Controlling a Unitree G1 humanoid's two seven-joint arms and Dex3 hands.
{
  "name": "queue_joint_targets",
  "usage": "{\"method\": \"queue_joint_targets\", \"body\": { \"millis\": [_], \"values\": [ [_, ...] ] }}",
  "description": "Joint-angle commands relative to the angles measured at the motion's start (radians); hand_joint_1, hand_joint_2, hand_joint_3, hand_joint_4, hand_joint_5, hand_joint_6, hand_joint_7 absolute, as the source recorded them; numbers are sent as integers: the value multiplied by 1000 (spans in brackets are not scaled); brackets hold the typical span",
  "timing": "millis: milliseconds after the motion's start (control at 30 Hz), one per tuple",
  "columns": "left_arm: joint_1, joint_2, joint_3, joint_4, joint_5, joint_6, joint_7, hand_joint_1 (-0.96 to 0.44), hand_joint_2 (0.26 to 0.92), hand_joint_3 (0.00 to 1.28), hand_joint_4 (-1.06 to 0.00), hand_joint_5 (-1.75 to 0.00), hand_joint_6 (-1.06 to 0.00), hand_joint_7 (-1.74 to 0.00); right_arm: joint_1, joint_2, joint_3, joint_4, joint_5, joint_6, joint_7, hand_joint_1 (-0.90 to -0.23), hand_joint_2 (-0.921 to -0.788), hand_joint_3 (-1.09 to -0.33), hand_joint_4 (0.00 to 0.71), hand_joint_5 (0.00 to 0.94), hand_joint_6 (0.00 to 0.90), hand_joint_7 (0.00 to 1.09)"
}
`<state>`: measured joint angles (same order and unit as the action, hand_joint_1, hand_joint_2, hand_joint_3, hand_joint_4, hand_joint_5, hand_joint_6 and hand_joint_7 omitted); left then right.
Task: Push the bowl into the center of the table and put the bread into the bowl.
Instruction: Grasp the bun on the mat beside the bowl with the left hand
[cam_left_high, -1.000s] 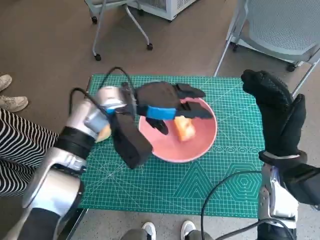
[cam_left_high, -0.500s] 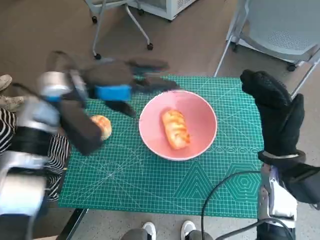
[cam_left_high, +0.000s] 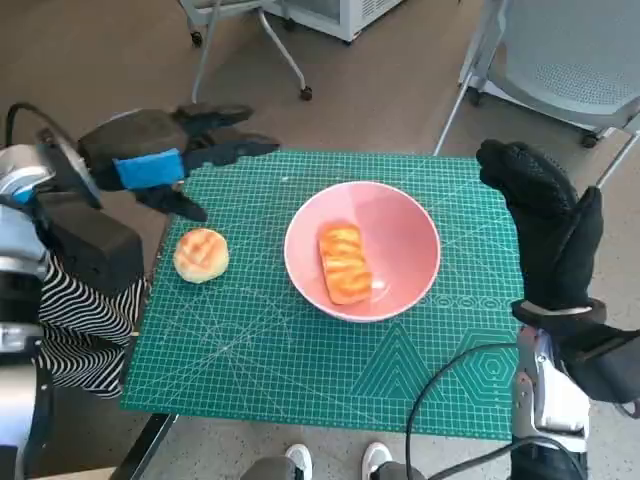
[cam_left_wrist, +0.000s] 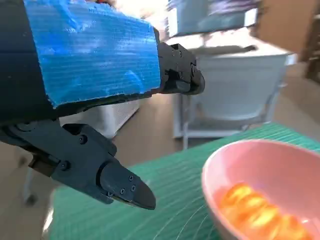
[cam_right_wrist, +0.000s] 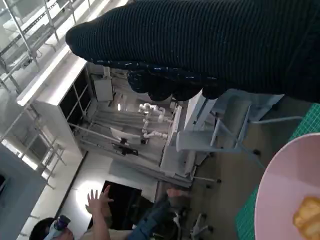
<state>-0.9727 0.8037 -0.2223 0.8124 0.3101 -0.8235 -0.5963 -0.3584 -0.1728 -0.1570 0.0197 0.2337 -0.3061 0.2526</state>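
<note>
Sitting near the middle of the green cutting mat (cam_left_high: 300, 370), slightly right of frame centre in the head view, the pink bowl (cam_left_high: 410, 240) holds an elongated glazed bread (cam_left_high: 344, 263) lying lengthwise on its floor. A second, round bun (cam_left_high: 201, 254) rests on the mat left of the bowl, apart from it.

The left hand (cam_left_high: 150, 155) hovers at the upper left of the head view, over the mat's far-left corner, fingers spread and holding nothing; its forearm is cut off by the left frame edge. In the left wrist view the blue tape (cam_left_wrist: 90, 55) fills the upper left, and the bowl appears only partly, cropped at the lower right (the bread inside is blurred).

The right hand (cam_left_high: 545, 225) stands raised at the right edge of the head view, beside the mat, empty, fingers extended and close together. The right wrist view shows mostly the room, with the glove as a dark band across the top; only a sliver of bowl and bread shows at its lower right corner.

A striped trouser leg (cam_left_high: 85, 325) shows at the left edge.
</note>
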Motion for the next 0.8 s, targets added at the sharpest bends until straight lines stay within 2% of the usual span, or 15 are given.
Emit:
{"method": "queue_joint_targets", "body": {
  "millis": [33,267,800],
  "values": [
    [38,16,21,7,-20,32,-15,-181,729,0,-143,-1,-239,-198,0,1,2,30,7,1,12,-712,-921,-678,205,0,87,550],
    [81,21,23,15,-20,61,-35,-173,726,2,-135,0,-284,-114,-2,-4,5,36,6,-4,21,-714,-921,-679,202,0,85,547],
    [124,-19,-28,39,28,159,-82,-144,739,5,-95,0,-280,-38,-2,-14,-1,39,16,7,40,-711,-921,-690,203,1,82,543]
  ]
}}
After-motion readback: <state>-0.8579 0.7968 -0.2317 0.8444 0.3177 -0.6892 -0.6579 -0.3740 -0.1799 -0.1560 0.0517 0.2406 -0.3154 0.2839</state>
